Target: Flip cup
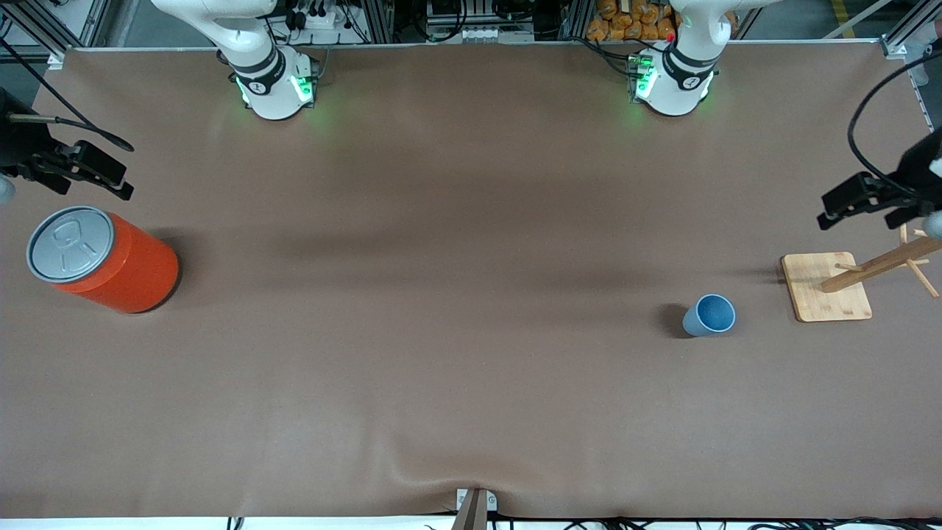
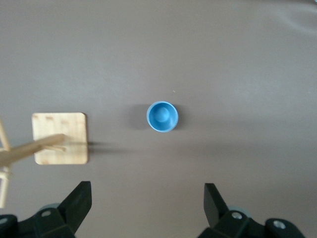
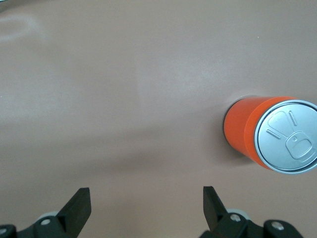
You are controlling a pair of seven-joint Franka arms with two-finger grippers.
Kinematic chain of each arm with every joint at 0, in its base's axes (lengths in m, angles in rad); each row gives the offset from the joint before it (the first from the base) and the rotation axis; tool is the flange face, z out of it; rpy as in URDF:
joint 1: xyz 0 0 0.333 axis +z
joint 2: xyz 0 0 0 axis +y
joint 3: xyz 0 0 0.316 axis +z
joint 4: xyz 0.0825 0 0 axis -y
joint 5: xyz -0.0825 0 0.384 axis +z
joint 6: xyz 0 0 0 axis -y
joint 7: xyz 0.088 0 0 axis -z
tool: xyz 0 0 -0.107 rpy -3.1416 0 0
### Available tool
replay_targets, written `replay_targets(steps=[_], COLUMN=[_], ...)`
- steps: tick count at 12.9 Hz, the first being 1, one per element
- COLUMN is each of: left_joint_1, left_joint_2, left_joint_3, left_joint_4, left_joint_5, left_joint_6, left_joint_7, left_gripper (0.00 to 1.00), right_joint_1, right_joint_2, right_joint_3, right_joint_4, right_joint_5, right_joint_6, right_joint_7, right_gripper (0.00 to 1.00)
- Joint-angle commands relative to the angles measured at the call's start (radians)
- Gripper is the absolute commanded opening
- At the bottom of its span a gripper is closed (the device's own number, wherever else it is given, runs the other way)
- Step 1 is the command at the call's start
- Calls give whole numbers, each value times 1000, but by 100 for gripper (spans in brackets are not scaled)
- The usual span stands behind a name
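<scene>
The small light-blue cup [image 1: 710,315] stands upright on the brown table, mouth up, toward the left arm's end. In the left wrist view the cup [image 2: 162,116] shows its deeper blue inside. My left gripper [image 1: 857,197] is open and empty, high over the table's edge at that end, above the wooden rack and apart from the cup. Its fingertips [image 2: 79,197] frame bare table, and the left gripper [image 2: 147,191] holds nothing. My right gripper [image 1: 92,168] is open and empty, up over the right arm's end of the table near the orange can; the right gripper [image 3: 146,193] shows only table between its fingers.
A large orange can [image 1: 110,261] with a grey pull-tab lid stands at the right arm's end; it also shows in the right wrist view [image 3: 270,134]. A wooden rack with a square base [image 1: 826,294] and pegged post stands beside the cup; its base [image 2: 59,139] shows in the left wrist view.
</scene>
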Motion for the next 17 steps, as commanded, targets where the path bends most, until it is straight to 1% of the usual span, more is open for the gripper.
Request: replay_targets(steps=[1,4,5,7,9,17], left_joint_1=[10,7,9,12,4,10], left_joint_2=[-65,-96,-96,-85,-78,-78], left_joint_3=[-41,-45,-43,-41,-43,-41], left_joint_4=[-55,-84,-77,-31,11,31], left_joint_5=[-16,-7,-4,4,47,53], left_joint_6=[-20,-28,-46,-87,-146,-163], left_joint_7=[-45,-39,-31,-33,-33,-34], left_gripper=[100,100,100,100,100,100], right_joint_1=[-9,-8,-8,-8,-9,-11], right_joint_2=[9,9,9,9,9,9], right_joint_3=[2,2,2,2,2,2], right_joint_4=[18,18,18,18,18,18], right_joint_5=[4,4,4,4,4,4], right_joint_6=[-12,-12,-12,-12,-12,-12], right_joint_7=[-10,-8,-8,-8,-8,-8], right_gripper=[100,100,100,100,100,100])
